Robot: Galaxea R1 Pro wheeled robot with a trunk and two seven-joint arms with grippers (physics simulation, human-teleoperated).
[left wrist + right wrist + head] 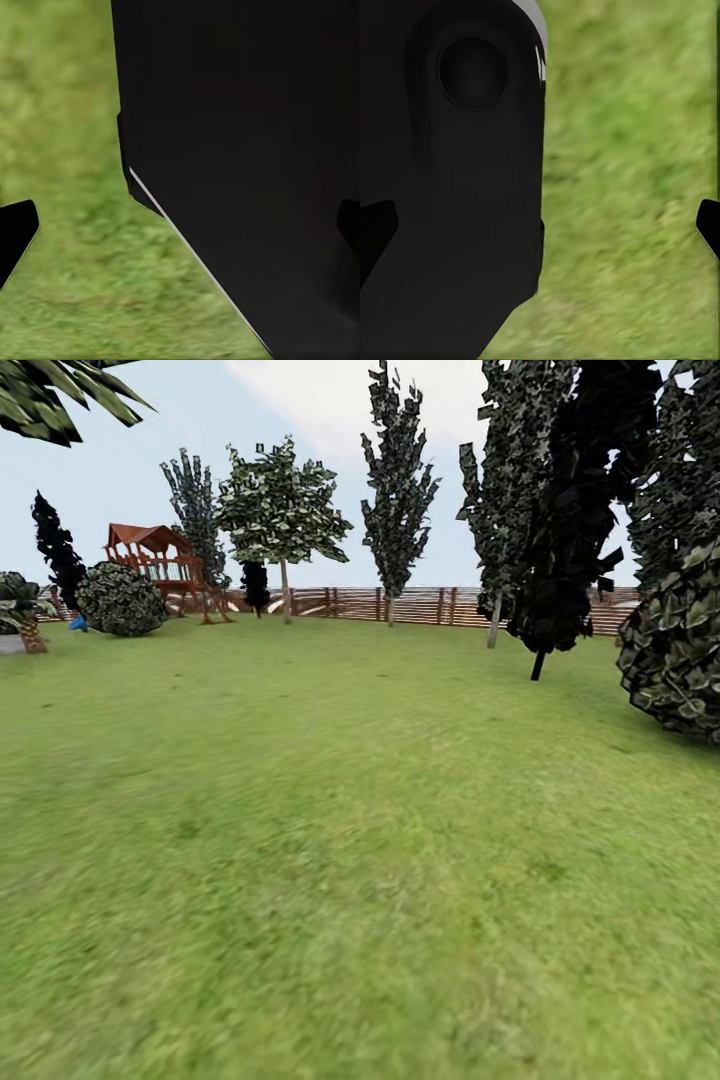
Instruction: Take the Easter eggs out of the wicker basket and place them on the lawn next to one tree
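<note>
My left gripper (180,225) shows in the left wrist view as two dark fingertips at opposite edges of the picture, one fingertip (15,232) on one side and the other at the far edge. The fingers are spread wide apart and hold nothing. Between them sits a large black body of my own structure (240,165) and, beside it, blurred green lawn (67,150).

My right gripper (540,225) reads the same way in the right wrist view: one fingertip (375,229) at one edge, its partner at the opposite edge, fingers wide apart and empty. A black housing with a round recess (472,71) covers about half of that picture; lawn (622,187) covers the rest. Neither pair of fingers touches the grass, as far as I can tell.

The head view supplies the wider garden. The lawn (340,840) runs from near me to a far brown slatted fence (420,603). A tree (283,520) with a thin pale trunk stands at the far centre-left, a narrow tree (398,480) beside it toward the right, and dark trees (560,520) stand nearer on the right. A rounded bush (120,598) sits at the far left, a second bush (675,650) at the right edge. A red wooden play structure (155,560) stands behind the left bush.
</note>
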